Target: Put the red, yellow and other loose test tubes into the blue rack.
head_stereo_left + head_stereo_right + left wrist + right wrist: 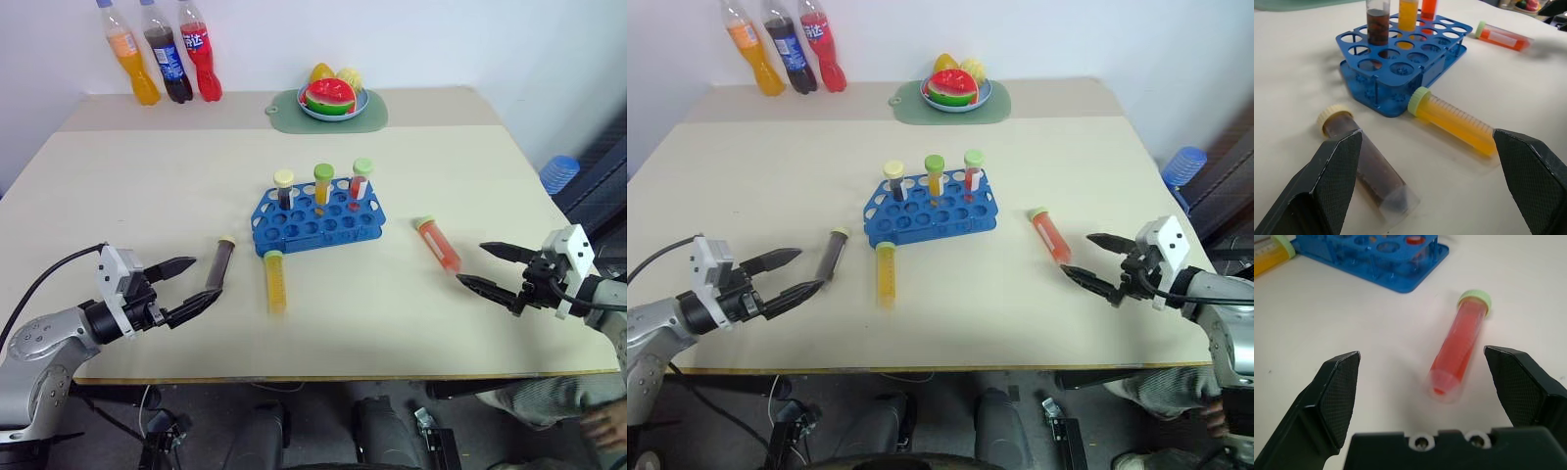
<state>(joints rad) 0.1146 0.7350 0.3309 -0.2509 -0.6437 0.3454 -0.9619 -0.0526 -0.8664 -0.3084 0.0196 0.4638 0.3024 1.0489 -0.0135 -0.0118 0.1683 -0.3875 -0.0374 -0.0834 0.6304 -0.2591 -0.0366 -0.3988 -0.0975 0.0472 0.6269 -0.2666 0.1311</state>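
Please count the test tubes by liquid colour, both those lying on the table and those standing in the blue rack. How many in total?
Red: 2, lying, standing
Yellow-orange: 2, lying, standing
Dark brown: 2, lying, standing
Total: 6

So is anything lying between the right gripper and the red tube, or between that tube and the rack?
Nothing visible. The right gripper is open just short of the red tube, with bare table between them, and only bare table lies between the tube and the blue rack.

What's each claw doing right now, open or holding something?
Left claw: open, holding nothing, near the brown tube.
Right claw: open, holding nothing, near the red tube.
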